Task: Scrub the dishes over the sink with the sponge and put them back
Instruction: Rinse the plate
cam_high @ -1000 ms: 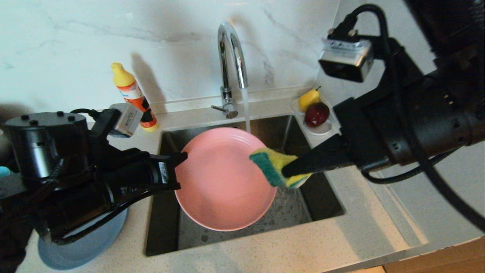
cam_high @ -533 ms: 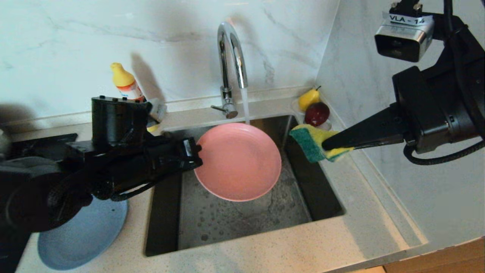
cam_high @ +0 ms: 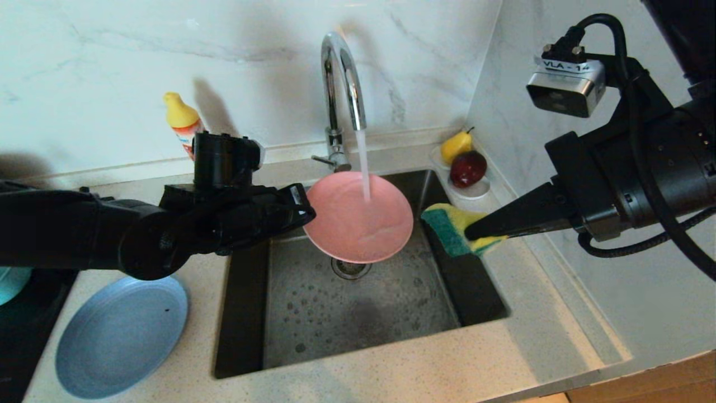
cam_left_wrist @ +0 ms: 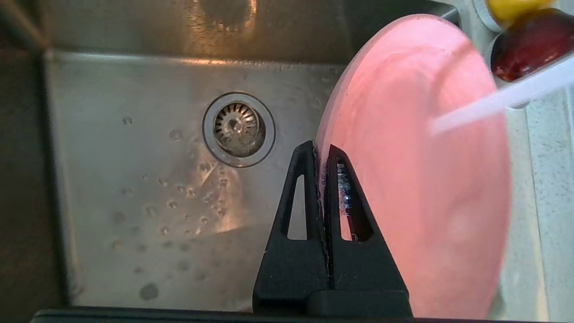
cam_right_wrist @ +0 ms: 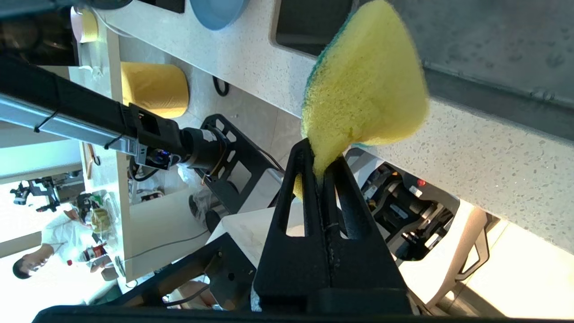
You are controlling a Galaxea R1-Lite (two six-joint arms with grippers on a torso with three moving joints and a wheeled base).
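Note:
My left gripper [cam_high: 305,210] [cam_left_wrist: 319,150] is shut on the rim of the pink plate [cam_high: 358,218] [cam_left_wrist: 417,170], holding it tilted over the sink [cam_high: 358,313] [cam_left_wrist: 134,179] under the running water from the tap [cam_high: 341,84]. The stream strikes the plate's face. My right gripper [cam_high: 472,232] [cam_right_wrist: 320,163] is shut on the yellow and green sponge [cam_high: 453,226] [cam_right_wrist: 363,94], held just right of the plate at the sink's right edge, apart from it. The pale-blue plate [cam_high: 120,336] lies on the counter at the front left. A teal bowl edge [cam_high: 11,280] shows at far left.
A soap bottle [cam_high: 184,126] stands at the back left by the wall. A white saucer [cam_high: 475,190] with a yellow pear [cam_high: 456,145] and a dark red fruit [cam_high: 467,168] sits in the back right corner. The drain strainer [cam_high: 349,268] [cam_left_wrist: 237,128] shows below the plate.
My left arm has carried the pink plate back and down under the tap's stream. My right gripper has drawn the sponge off the plate, to the right.

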